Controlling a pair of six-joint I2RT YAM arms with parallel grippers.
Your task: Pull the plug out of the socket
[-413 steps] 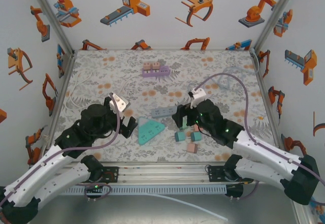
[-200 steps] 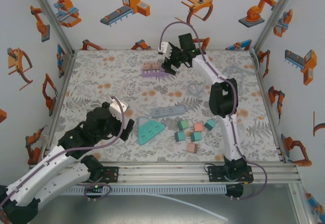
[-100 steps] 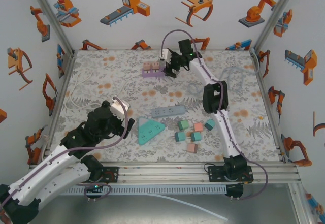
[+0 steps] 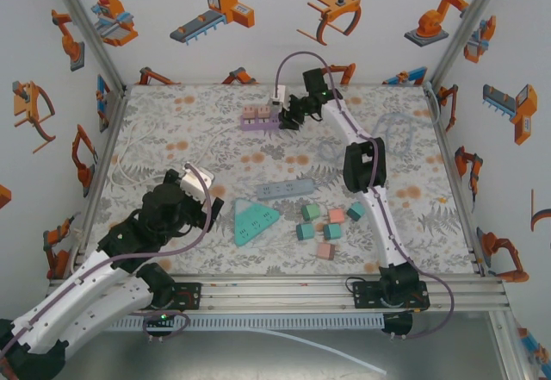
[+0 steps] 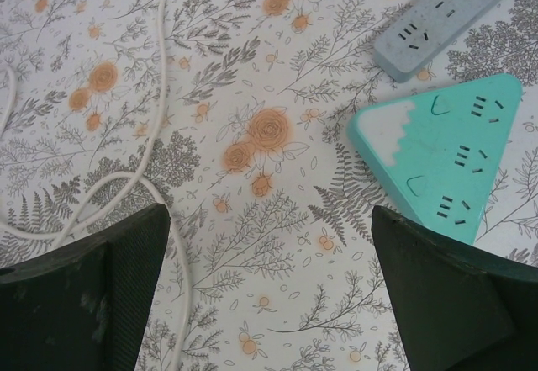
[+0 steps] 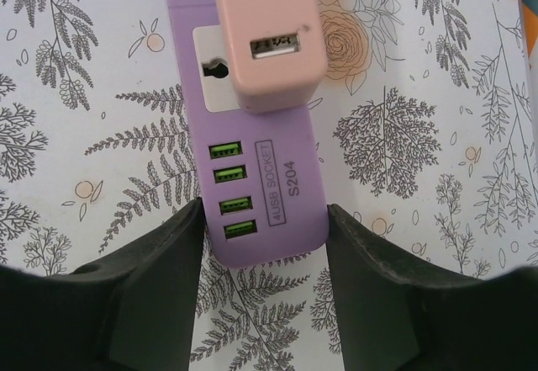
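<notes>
The right arm, which two seconds ago was folded low by the coloured cubes (image 4: 327, 225), is now stretched to the far part of the table. Its fingers have drawn in around the end of the purple socket strip (image 6: 252, 169). The left arm has barely shifted.

The strip is a flat bar of smooth matte plastic with rounded corners. It has a column of four green USB ports and a printed label at its near end. The pink plug (image 6: 267, 26) is a glossy, rounded block with two USB slots on its upper face. It sits pushed into the strip just beyond the green ports. The table (image 5: 269, 127) wears a pale cloth printed with grey ferns and orange flowers.

The right gripper (image 6: 262, 224) is narrowed onto the strip. Its dark, finely ribbed fingers (image 6: 160, 278) press against the strip's two long sides at the USB end, and they are clear of the plug.

The left gripper (image 5: 269, 215) is spread wide and holds nothing. It hangs over bare cloth, with a white cable (image 5: 160, 76) to one side and a teal triangular socket (image 5: 445, 161) and a grey power strip (image 5: 445, 9) to the other.

From above, the purple strip lies near the back wall with its long axis across the table. Its USB end points toward the right gripper.
</notes>
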